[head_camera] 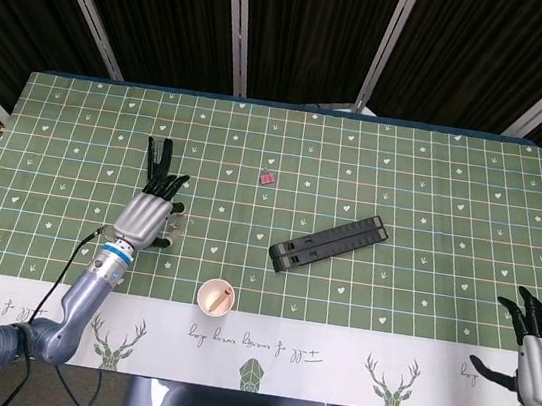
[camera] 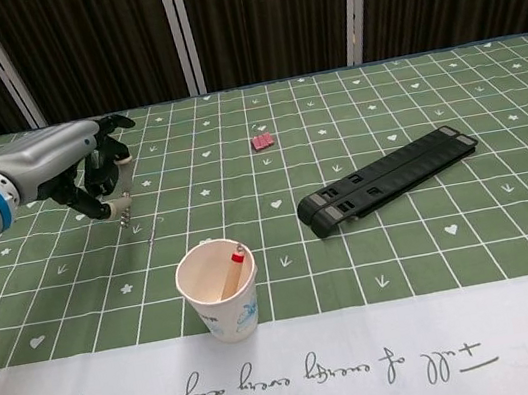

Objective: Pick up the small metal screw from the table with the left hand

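Note:
The small metal screw is a thin, faint sliver lying on the green grid mat, also just visible in the head view. My left hand hovers low over the mat just left of it, fingers pointing forward and apart, holding nothing. In the chest view the left hand has its fingertips near the mat, a short gap from the screw. My right hand hovers off the mat's front right corner, fingers spread and empty.
A paper cup with a red-tipped stick stands near the front edge, right of the screw. A small black object lies behind the left hand. A long black folded stand lies mid-table, and a small pink piece farther back.

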Controlling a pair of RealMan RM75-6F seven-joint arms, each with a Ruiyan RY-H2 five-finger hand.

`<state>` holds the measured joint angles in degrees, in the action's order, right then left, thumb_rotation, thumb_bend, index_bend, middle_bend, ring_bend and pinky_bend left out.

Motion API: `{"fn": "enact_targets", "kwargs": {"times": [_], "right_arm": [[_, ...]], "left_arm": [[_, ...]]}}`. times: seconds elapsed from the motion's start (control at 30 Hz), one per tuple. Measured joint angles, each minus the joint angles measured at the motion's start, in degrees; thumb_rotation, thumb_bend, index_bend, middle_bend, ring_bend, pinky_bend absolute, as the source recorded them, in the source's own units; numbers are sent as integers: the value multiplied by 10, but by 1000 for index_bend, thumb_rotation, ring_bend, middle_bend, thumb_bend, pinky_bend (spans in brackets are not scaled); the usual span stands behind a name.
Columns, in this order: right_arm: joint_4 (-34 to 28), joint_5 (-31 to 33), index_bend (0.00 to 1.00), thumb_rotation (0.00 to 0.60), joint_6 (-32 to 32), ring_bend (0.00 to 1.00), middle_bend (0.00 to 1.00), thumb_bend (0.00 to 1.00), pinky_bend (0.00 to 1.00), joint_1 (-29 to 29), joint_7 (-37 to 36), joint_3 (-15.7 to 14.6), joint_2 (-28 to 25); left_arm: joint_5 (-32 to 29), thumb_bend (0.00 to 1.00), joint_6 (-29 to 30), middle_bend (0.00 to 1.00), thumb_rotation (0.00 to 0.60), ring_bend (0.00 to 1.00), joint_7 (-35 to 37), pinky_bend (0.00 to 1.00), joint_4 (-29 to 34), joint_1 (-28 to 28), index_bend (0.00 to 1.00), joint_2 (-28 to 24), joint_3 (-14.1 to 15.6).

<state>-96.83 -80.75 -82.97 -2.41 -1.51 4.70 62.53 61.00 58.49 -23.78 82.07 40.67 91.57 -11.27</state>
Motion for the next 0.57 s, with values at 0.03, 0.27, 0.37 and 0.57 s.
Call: {"fn": "enact_targets", "kwargs": {"times": [0.03,0.27,0.37,0.57], "right_arm": [[0,0,178,600,1,0,0,46,86,0,1,0,0],[0,1,178,600,0,0,0,46,86,0,0,0,0],[0,0,178,600,0,0,0,46,86,0,0,-1,0],[0,-1,178,600,-1,0,0,45,86,1,-1,-1,-1]], "left_arm": [[0,421,0,0,600,0,0,0,-1,1,624,2,-1],[-8,420,0,0,600,0,2,0,1,4,626,7,-4],[-9,421,0,0,600,0,0,0,3,5,626,10,-2],[-10,419,3,0,600,0,-3,0,5,7,627,18,0]]}}
